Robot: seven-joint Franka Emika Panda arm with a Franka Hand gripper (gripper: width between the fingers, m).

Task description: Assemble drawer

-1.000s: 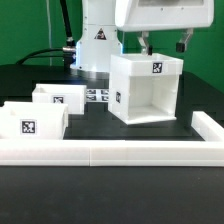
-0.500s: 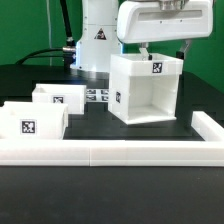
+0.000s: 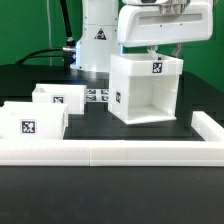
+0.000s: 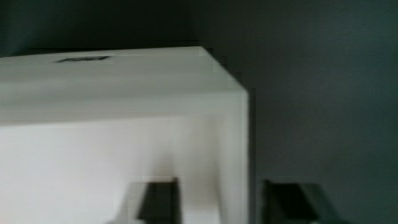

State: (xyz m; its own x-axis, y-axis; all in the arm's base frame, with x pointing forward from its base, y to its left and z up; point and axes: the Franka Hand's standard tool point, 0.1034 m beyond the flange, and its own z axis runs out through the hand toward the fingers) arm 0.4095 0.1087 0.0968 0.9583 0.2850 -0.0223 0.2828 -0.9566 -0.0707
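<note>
The big white cube housing [image 3: 145, 90] stands on the black table with its open front facing the camera and a tag on its top edge. My gripper [image 3: 166, 52] hangs just over its top, at the exterior view's right side. In the wrist view the housing's wall [image 4: 125, 110] runs between my two dark fingers, one on each side; the gripper [image 4: 222, 205] is open around it, with a gap showing at the outer finger. Two small open-top trays with tags, one [image 3: 57, 97] behind the other [image 3: 32, 120], sit at the exterior view's left.
A long low white rail [image 3: 120, 150] runs across the front and turns back at the right end [image 3: 208, 125]. The marker board [image 3: 97, 95] lies between the trays and the housing. The arm's white base [image 3: 95, 40] stands behind.
My gripper has come down from above the housing to its top edge. The housing and trays have not moved.
</note>
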